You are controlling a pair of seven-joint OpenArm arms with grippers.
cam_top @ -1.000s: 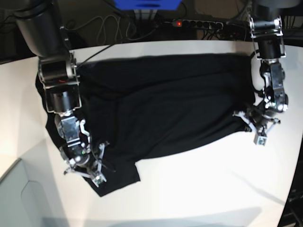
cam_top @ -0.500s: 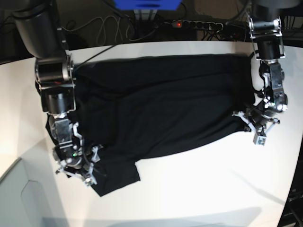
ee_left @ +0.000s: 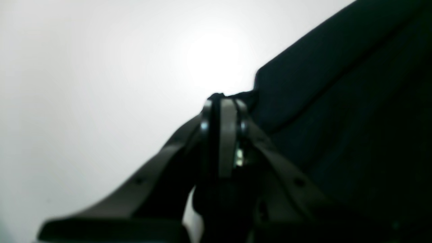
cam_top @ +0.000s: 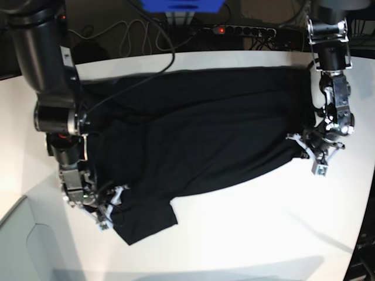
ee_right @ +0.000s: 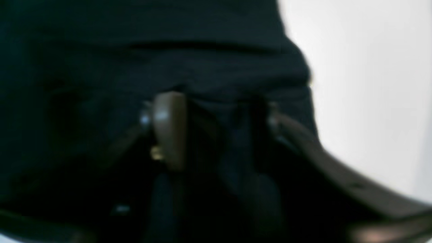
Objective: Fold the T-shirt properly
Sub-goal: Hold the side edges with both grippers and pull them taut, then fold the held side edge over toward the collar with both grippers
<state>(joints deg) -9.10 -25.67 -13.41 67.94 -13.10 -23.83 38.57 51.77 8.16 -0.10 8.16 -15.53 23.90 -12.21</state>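
The black T-shirt (cam_top: 199,129) lies spread plain side up on the white table (cam_top: 252,234); no print shows. My left gripper (cam_top: 310,153) is at the shirt's right edge. In the left wrist view the left gripper (ee_left: 222,108) is shut, with a small bit of black fabric pinched at its tips. My right gripper (cam_top: 111,208) is low over the shirt's lower left part, by a flap (cam_top: 146,222). In the blurred right wrist view the right gripper (ee_right: 216,114) has its jaws apart, with black fabric (ee_right: 168,50) bunched between them.
The table's front left edge (cam_top: 23,205) is close to my right arm. Cables and a power strip (cam_top: 246,29) lie behind the table's far edge. Bare white table shows in front of the shirt and to the right of my left gripper.
My right arm has swung left and its gripper has slid left along the shirt's lower left part. The shirt has barely moved. My left gripper has stayed at the right edge.
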